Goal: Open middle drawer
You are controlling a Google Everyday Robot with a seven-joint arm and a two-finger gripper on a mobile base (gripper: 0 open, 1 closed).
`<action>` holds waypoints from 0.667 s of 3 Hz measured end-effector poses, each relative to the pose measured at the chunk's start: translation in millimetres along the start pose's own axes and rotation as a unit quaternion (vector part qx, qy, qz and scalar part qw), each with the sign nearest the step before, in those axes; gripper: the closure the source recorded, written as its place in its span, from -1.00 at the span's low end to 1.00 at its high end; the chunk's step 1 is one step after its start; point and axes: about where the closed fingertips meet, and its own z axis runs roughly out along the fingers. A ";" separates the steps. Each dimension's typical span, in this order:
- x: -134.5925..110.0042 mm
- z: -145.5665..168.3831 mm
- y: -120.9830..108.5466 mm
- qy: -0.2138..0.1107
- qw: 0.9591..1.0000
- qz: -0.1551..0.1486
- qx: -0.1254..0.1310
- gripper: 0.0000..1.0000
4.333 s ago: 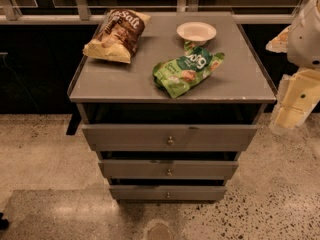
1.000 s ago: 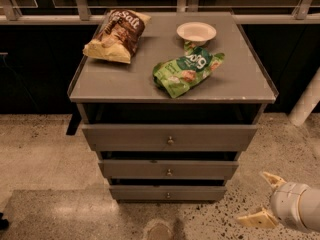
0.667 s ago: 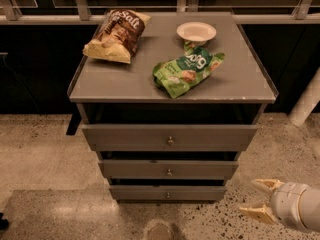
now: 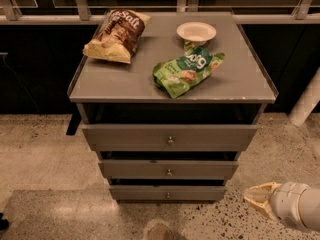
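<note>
While it sits low over the speckled stone floor (image 4: pixel 45 149), the cream plastic gripper (image 4: pixel 261 199) is nearly closed, its fingers still drawing together. Up and to its left is the grey cabinet (image 4: pixel 235 74): three flat matte fronts, each with one small round brass knob (image 4: pixel 170 140). The middle drawer is the nearest left of it. Higher up on the smooth top: two crinkly bags, one green (image 4: pixel 186 70), one brown-and-yellow (image 4: pixel 116 35), plus one round white bowl (image 4: pixel 196 32).
</note>
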 end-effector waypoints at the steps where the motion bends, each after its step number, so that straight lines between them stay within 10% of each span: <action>1: 11.5 18.7 -11.7 -0.022 1.000 0.003 0.008 1.00; 2: 23.6 64.6 -37.7 -0.058 0.998 -0.006 0.024 1.00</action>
